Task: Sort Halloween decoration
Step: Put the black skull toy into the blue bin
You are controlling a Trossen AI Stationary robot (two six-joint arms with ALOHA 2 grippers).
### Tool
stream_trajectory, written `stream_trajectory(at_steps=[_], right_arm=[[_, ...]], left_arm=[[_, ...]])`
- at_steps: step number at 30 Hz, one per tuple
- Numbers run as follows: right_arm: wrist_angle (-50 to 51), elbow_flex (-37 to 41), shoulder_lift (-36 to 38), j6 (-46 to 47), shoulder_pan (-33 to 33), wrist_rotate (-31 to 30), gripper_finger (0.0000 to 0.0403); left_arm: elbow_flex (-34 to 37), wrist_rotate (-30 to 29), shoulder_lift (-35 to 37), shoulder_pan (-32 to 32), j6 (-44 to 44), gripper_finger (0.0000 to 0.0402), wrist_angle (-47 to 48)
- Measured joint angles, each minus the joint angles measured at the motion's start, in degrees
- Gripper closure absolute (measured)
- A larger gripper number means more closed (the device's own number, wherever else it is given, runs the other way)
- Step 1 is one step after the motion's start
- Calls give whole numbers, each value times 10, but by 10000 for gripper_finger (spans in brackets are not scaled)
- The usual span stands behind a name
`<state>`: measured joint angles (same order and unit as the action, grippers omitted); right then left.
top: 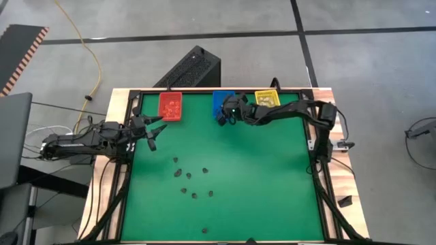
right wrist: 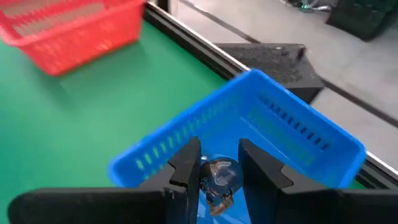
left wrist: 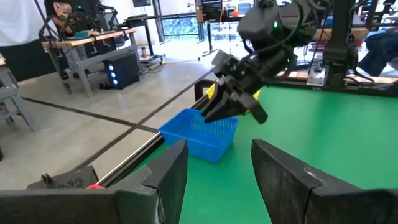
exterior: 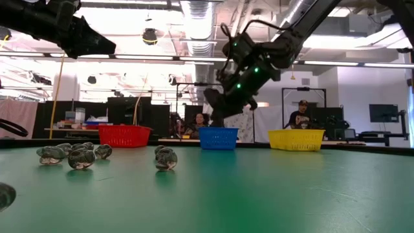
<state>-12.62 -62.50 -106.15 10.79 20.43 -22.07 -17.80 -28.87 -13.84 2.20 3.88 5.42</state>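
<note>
The right gripper [right wrist: 216, 165] hangs over the blue bin [right wrist: 292, 134] at the far edge of the table, and its two dark fingers pinch a small pale trinket [right wrist: 219, 179] — rounded, glossy, with a darker part below. The bin is rectangular plastic with slotted walls, like a small basket. To one side of it stands the red bin [top: 171, 106], to the other the yellow bin [top: 266, 99]; all three are in a row along the far edge and have the same slotted form. Nothing stands between the gripper and the open top of the blue bin.

The other trinkets [top: 190, 181] lie loose on the green table mat [top: 259, 177], in a scattered group nearer to the left and front part, well apart from the bins. In the low view they look like small, shiny, dark-grey lumps.

The left gripper [top: 151, 131] waits at the left border of the table, near the red bin, with its fingers spread and nothing between them.

Behind the table there are desks, screens and a person sitting.
</note>
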Motion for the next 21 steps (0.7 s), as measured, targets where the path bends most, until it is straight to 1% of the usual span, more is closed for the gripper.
stream_trajectory(at_steps=[3,7,10,15,21], right_arm=[[5,0,-8,7,2,-24,287],[5,0,-9,8,10,-22,282],[5,0,-9,14,15,-13,255],[3,0,-9,18,20,43,209],[2,0,1,12,20,58,175]], left_arm=[[0,0,0,0,0,233,0],[0,0,0,0,7,233,2],[0,0,0,0,9,233,2],[0,0,0,0,9,233,2],[0,0,0,0,9,233,2]])
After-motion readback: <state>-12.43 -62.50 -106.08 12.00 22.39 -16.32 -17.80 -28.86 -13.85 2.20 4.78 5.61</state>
